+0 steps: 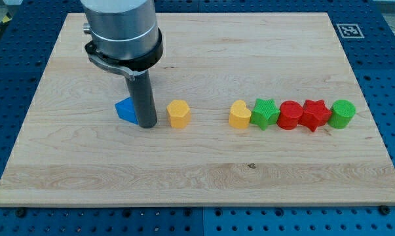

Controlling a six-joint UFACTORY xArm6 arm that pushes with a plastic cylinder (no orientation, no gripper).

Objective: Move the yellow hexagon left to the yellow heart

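1. My tip (147, 124) is the lower end of a straight dark rod; it bears no hand, so nothing here is clenched, released or grasped. It stands on the wooden board (197, 177), left of the board's middle.
2. The tip sits between two blocks: the blue block (126, 110), a wedge-like shape partly hidden behind the rod, lies just at its left and seems to touch the rod, though I cannot tell for sure. The yellow hexagon (178, 113) lies just to its right, with a narrow strip of bare wood between them.
3. The yellow hexagon stands upright on a flat face, left of the board's centre and about midway between the top and bottom edges. It looks about as wide as it is deep, so no long axis or pointing direction can be made out.
4. The yellow heart (240, 115) lies to the right of the hexagon, clearly apart from it, near the board's centre.
5. From the heart a row runs toward the right edge, each block touching or nearly touching the next: green star (265, 113), red cylinder-like block (289, 115), red star (314, 114), green cylinder (342, 113).
6. A black-and-white marker tag (348, 29) sits at the board's top right corner.
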